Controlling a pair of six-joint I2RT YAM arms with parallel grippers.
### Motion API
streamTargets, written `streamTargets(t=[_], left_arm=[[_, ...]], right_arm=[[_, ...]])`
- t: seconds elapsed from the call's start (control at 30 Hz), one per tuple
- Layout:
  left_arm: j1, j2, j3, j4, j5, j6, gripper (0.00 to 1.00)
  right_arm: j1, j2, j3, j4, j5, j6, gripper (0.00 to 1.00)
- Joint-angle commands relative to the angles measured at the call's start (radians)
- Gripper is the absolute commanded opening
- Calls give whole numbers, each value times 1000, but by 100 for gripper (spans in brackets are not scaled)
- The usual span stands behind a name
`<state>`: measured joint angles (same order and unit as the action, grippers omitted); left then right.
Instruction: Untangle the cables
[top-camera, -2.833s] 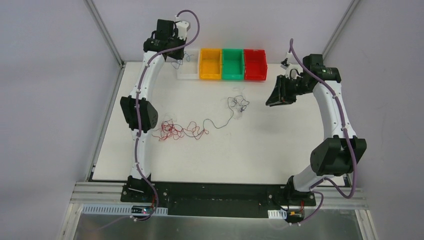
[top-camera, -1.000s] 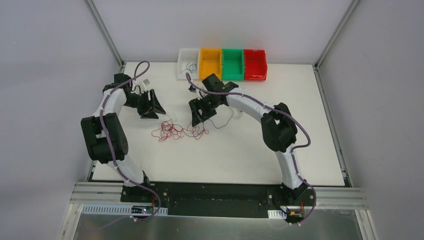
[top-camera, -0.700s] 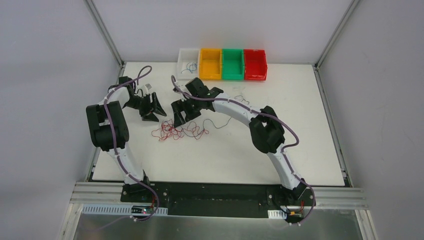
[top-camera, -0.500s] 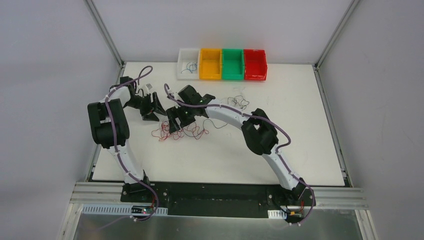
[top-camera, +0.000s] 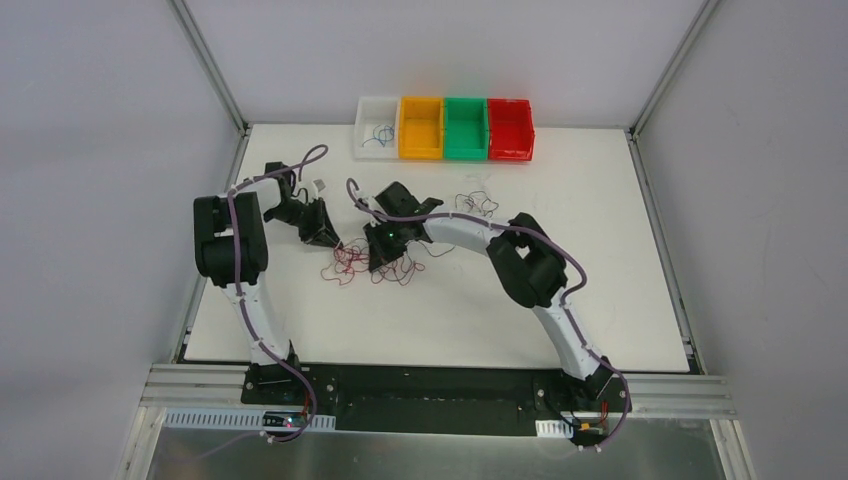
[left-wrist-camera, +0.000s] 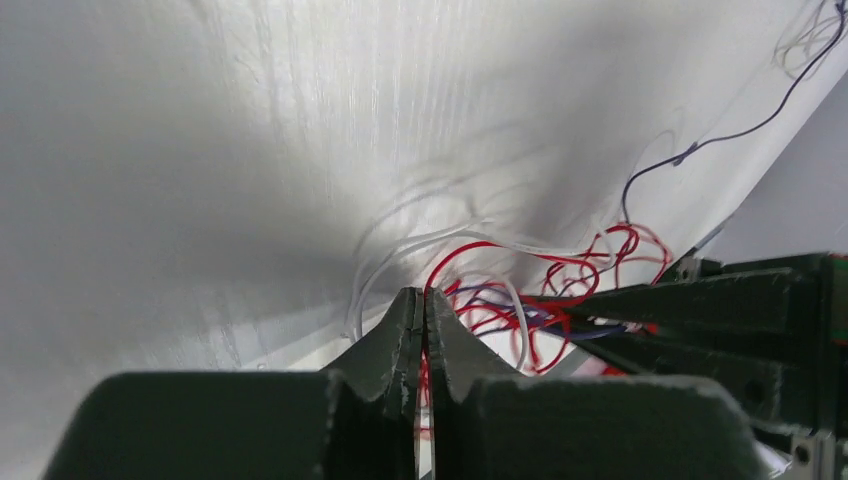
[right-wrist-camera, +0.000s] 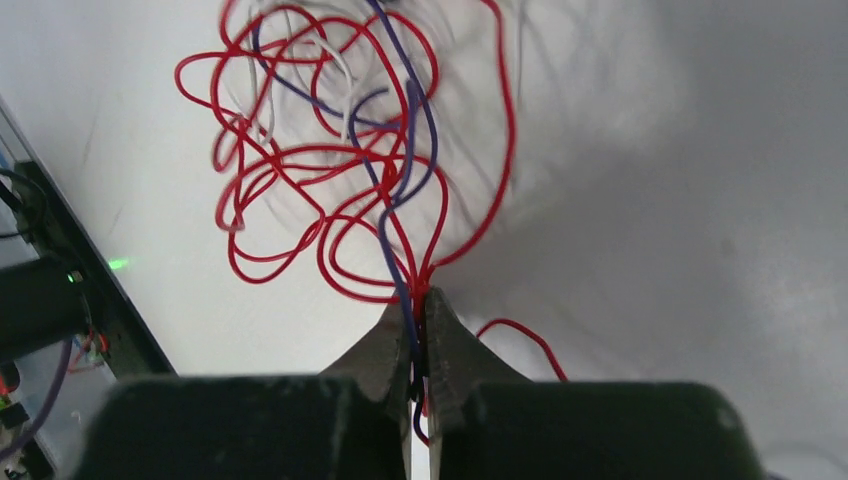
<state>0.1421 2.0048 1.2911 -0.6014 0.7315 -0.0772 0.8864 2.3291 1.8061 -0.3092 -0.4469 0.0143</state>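
A tangle of thin red, blue and white cables (top-camera: 352, 266) lies on the white table left of centre. My left gripper (top-camera: 328, 238) is at its upper left edge. In the left wrist view the left gripper (left-wrist-camera: 422, 297) is shut, with a red strand in the slit between its jaws. White and red loops (left-wrist-camera: 480, 262) lie just beyond them. My right gripper (top-camera: 381, 256) is on the tangle's right side. In the right wrist view the right gripper (right-wrist-camera: 420, 298) is shut on red and blue strands, and the tangle (right-wrist-camera: 340, 150) fans out ahead.
A second small clump of dark thin cables (top-camera: 479, 205) lies right of the grippers. A row of bins stands at the table's far edge: white (top-camera: 362, 143) with a blue wire in it, orange (top-camera: 420, 150), green (top-camera: 464, 150), red (top-camera: 510, 150).
Both arms have swung in to the red tangle: the left from the white bin, the right from the far right. Both grippers now sit on the tangle, which has bunched up between them.
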Motion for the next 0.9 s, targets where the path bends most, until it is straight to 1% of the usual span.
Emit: streamTargets(t=[0.0, 0.17, 0.3, 0.4, 0.43, 0.53, 0.57, 0.63, 0.67, 0.7, 0.73, 0.87], left_arm=[[20, -81, -25, 16, -7, -14, 0], [90, -146, -13, 23, -59, -1, 0], [156, -145, 27, 20, -86, 18, 0], [202, -130, 75, 13, -85, 24, 0], [211, -123, 94, 10, -73, 30, 0], [187, -119, 120, -19, 69, 98, 0], [161, -122, 118, -21, 111, 106, 10], [79, -112, 116, -20, 176, 120, 49], [32, -102, 119, -20, 198, 126, 65], [-14, -88, 128, -20, 208, 127, 72], [-61, -69, 140, -18, 211, 124, 74], [-232, 12, 200, 40, 215, 93, 76]], right_arm=[[-59, -152, -121, -62, -23, -59, 0], [-124, -308, -304, -162, -41, -155, 0], [-170, -417, -447, -283, -32, -271, 0], [-226, -487, -536, -358, -19, -345, 0], [-249, -512, -562, -378, -18, -364, 0], [-287, -553, -610, -402, -22, -401, 0], [-289, -558, -612, -405, -26, -410, 0], [-288, -547, -601, -400, -41, -409, 0], [-287, -536, -592, -397, -44, -403, 0], [-287, -524, -579, -396, -43, -401, 0], [-288, -514, -568, -397, -39, -403, 0], [-291, -507, -581, -386, -13, -442, 0]])
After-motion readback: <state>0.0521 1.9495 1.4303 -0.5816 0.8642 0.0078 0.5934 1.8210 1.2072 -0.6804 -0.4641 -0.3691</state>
